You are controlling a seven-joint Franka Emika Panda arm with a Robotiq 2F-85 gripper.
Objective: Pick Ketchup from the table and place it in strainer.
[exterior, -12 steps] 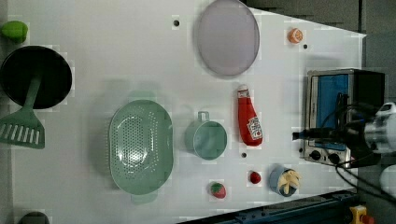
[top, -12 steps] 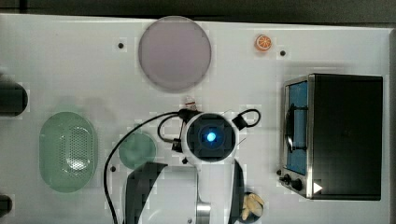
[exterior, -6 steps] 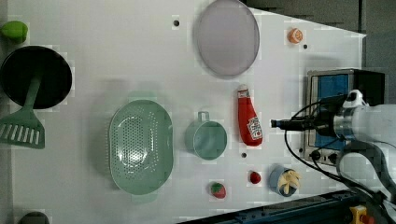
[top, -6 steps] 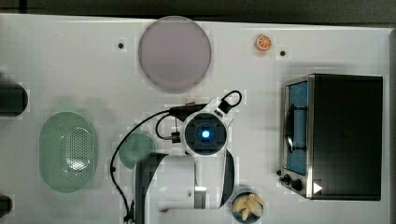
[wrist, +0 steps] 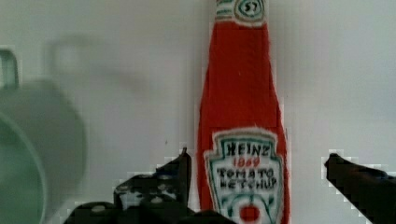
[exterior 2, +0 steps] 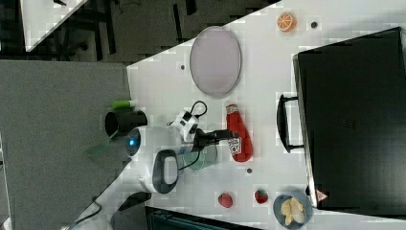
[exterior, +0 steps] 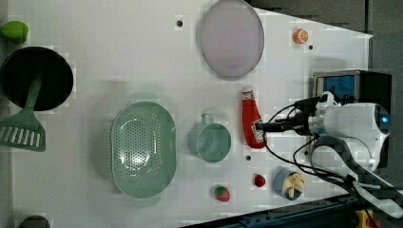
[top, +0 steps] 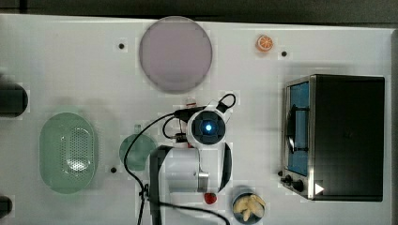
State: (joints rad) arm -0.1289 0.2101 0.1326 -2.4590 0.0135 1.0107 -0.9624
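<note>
Red plastic ketchup squeeze bottle (wrist: 243,140) lying flat on white bench (exterior: 119,57), wide-open empty black claw (wrist: 257,186) straddling its label, pale green oval perforated strainer (exterior: 142,149) well apart

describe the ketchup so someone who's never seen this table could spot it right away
In the left view, find the big round lilac plate at the table's far edge. Just below it lies the ketchup, flat on the table, between the green cup and the toaster oven. It is the only long red bottle; the other red things are small strawberries.
</note>
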